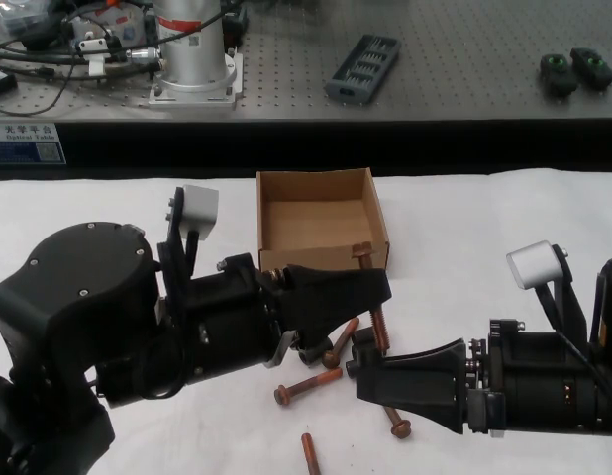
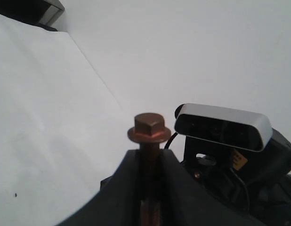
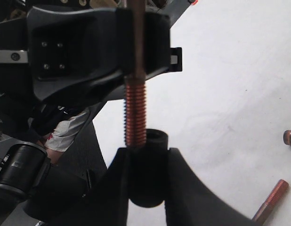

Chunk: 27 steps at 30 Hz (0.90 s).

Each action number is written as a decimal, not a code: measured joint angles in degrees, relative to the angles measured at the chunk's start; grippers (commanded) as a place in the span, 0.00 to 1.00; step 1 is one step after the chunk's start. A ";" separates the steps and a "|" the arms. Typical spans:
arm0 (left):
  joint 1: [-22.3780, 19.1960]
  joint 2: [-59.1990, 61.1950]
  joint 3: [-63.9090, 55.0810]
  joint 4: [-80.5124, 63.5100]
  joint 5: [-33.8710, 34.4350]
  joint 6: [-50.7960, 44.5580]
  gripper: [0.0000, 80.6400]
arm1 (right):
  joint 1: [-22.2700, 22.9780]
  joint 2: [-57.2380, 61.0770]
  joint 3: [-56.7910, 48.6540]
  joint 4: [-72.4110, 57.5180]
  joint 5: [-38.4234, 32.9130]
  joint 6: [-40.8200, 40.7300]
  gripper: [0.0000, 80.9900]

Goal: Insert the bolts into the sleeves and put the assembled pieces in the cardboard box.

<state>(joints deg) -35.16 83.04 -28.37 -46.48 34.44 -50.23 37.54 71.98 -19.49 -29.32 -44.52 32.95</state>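
Observation:
My left gripper (image 1: 373,289) is shut on a copper bolt (image 1: 371,297), held upright just in front of the cardboard box (image 1: 316,178). Its hexagonal head (image 2: 149,129) stands above the fingers (image 2: 122,188). My right gripper (image 3: 146,188) is shut on a black sleeve (image 3: 146,174) below the bolt. The bolt's threaded end (image 3: 135,115) is off to the side of the sleeve's top opening. In the high view the right gripper (image 1: 360,368) comes in from the right, under the left one. The box looks empty.
Several loose bolts (image 1: 308,387) lie on the white cloth in front of the box, one (image 3: 270,201) close to the right gripper. A dark bench with a metal column (image 1: 192,49) and small parts runs behind the cloth.

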 measured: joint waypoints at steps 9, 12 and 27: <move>3.78 0.00 0.00 0.89 -2.33 0.47 0.01 | 0.00 0.00 0.00 -0.91 -0.46 -0.35 0.02; 3.78 0.00 0.00 0.89 -1.39 0.47 0.01 | 0.00 0.00 0.00 -0.91 -0.56 -0.35 0.02; 3.78 0.00 0.00 -1.95 2.50 -0.81 0.01 | 0.00 0.00 0.00 -0.91 -0.54 -1.68 0.02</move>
<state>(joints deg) -31.38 83.04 -28.37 -48.44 36.95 -51.04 37.54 71.98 -19.49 -30.22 -45.06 31.27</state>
